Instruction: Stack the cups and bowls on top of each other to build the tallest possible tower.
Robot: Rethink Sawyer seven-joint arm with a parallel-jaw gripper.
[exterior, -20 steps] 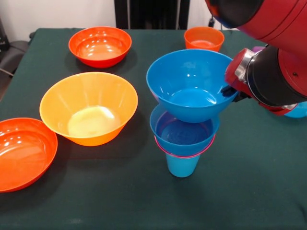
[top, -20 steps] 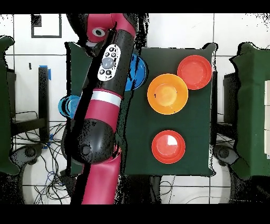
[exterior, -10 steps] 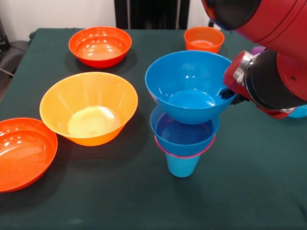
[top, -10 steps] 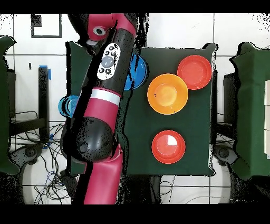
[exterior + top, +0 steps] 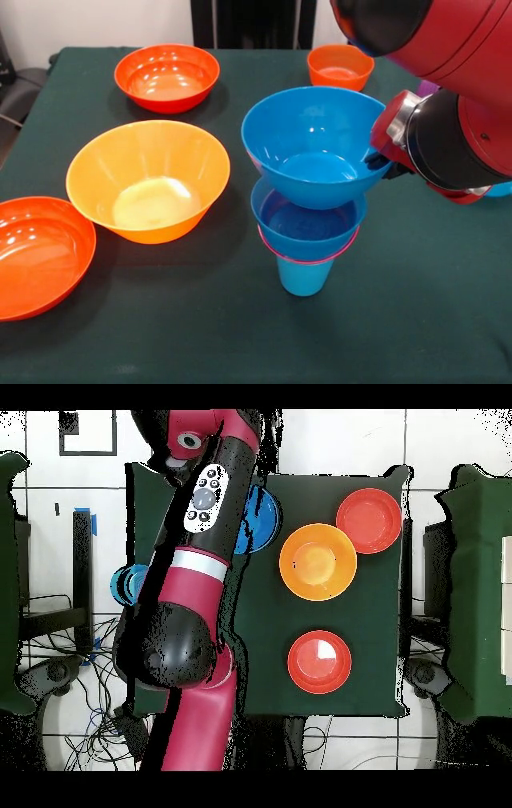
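Now large blue bowl (image 5: pixel 314 144) empty atop small blue bowl (image 5: pixel 308 222); jaws' state unclear at rim

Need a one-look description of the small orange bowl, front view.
Start at the dark green table and find the stack of blue plastic bowls near its middle. Directly behind it, by the far edge, sits the small orange plastic bowl, the smallest of the orange-toned bowls.

Front view evenly bright; light apparently from above. White glare patches inside yellow-orange bowl (image 5: pixel 149 178) and red-orange bowl (image 5: pixel 166 75). Soft, short shadows on dark tabletop (image 5: pixel 200 320) beside bowls. Focus fair, mild softness at arm (image 5: pixel 456 136). Overhead view harsher, contrast high.
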